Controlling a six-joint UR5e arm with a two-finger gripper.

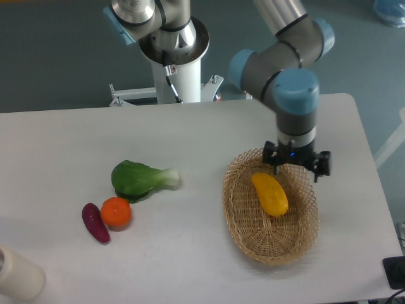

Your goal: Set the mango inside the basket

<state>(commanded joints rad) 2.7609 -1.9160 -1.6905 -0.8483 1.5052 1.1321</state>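
The yellow mango (270,194) lies inside the tan wicker basket (253,234), in its upper half, pointing from upper left to lower right. My gripper (296,171) hangs over the basket's far right rim, just up and to the right of the mango. Its jaws stand apart and hold nothing; the mango is free of them.
A green leafy vegetable (140,179) lies left of centre. A round orange fruit (116,212) and a purple eggplant (95,222) lie side by side below it. A cream cylinder (19,276) sits at the front left corner. The arm's base (174,50) stands behind the table.
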